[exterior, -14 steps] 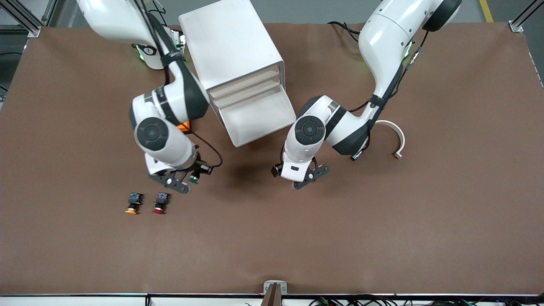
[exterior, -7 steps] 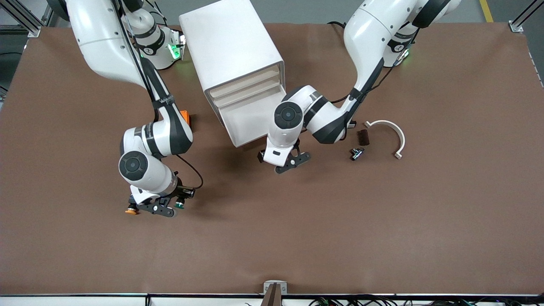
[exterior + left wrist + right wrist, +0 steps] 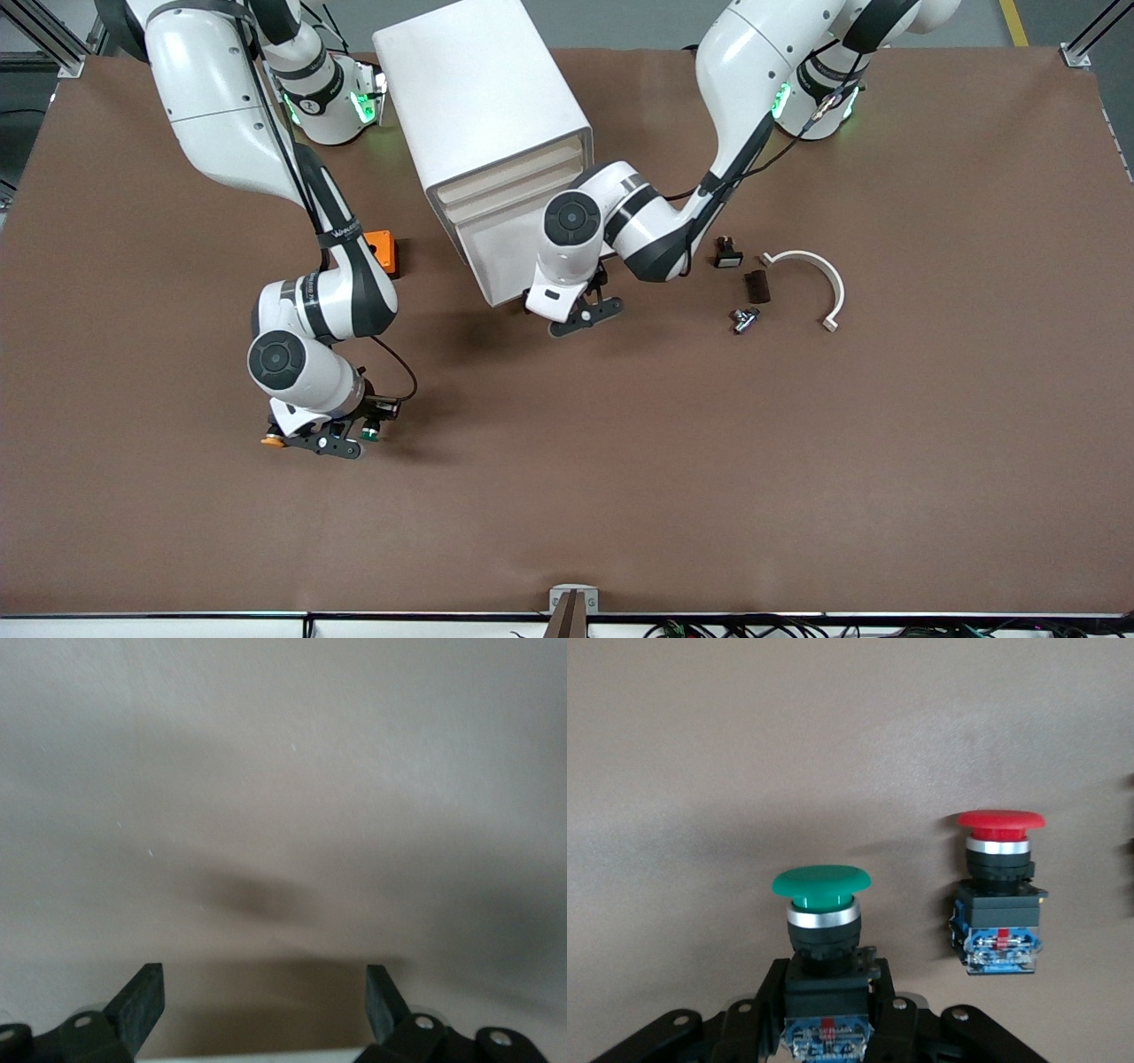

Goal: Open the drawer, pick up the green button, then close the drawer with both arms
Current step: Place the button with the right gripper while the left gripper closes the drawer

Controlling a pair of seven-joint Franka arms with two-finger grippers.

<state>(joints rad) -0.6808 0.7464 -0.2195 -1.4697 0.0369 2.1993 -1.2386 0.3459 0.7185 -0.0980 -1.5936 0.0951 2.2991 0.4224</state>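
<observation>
The white cabinet (image 3: 483,97) stands between the arms' bases, and its lowest drawer (image 3: 500,257) is pulled out. My right gripper (image 3: 341,439) is low over the table toward the right arm's end, shut on the black body of the green-capped button (image 3: 369,433). In the right wrist view the button (image 3: 822,904) stands out from the gripper (image 3: 824,992), and the red-capped button (image 3: 998,886) lies close beside it. My left gripper (image 3: 580,315) hovers in front of the open drawer. It is open (image 3: 263,992) and holds nothing.
A yellow-capped button (image 3: 272,439) lies beside the right gripper. An orange block (image 3: 383,248) sits by the cabinet. Toward the left arm's end lie a small black part (image 3: 728,255), a dark brown piece (image 3: 756,285), a metal fitting (image 3: 744,317) and a white curved strip (image 3: 819,275).
The right gripper carried the green button toward the front camera and down beside the red and yellow buttons. The left gripper moved in to the open drawer's front, uncovering the small parts beside it.
</observation>
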